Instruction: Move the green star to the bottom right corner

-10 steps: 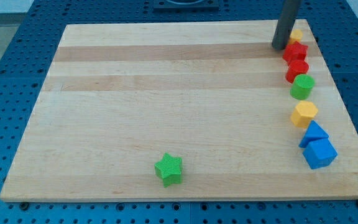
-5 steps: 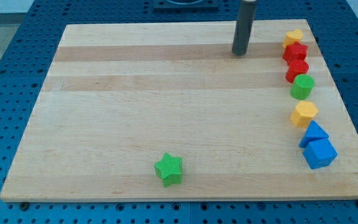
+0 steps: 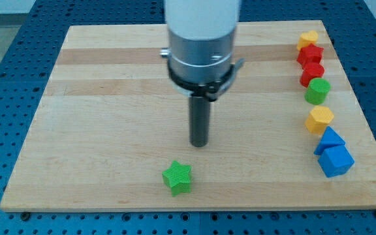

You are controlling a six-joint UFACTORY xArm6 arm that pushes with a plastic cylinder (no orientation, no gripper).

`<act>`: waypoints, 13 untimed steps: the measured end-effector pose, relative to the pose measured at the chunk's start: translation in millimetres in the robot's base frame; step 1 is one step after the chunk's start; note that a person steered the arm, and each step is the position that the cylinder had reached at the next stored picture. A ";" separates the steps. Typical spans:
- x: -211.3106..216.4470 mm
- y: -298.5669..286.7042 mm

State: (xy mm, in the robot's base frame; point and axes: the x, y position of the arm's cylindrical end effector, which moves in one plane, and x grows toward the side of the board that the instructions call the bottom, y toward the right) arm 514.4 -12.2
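The green star (image 3: 177, 178) lies on the wooden board (image 3: 109, 117) near the view's bottom edge, a little left of the middle. My tip (image 3: 199, 144) rests on the board just above and slightly right of the star, with a small gap between them. The arm's white and grey body rises from the rod toward the view's top.
A column of blocks runs down the board's right side: a yellow block (image 3: 308, 39), a red block (image 3: 310, 54), another red block (image 3: 312, 73), a green cylinder (image 3: 317, 91), a yellow hexagon (image 3: 319, 120), a blue triangle (image 3: 329, 138) and a blue cube (image 3: 336, 160).
My tip has swept from the top right of the board, near the yellow and red blocks, down and left to just above the green star. No block has moved.
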 end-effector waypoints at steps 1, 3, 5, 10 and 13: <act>0.0 -38.5; 38.9 -76.4; 60.0 -76.3; 61.9 84.5; 38.0 106.4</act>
State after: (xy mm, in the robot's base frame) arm 552.4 94.2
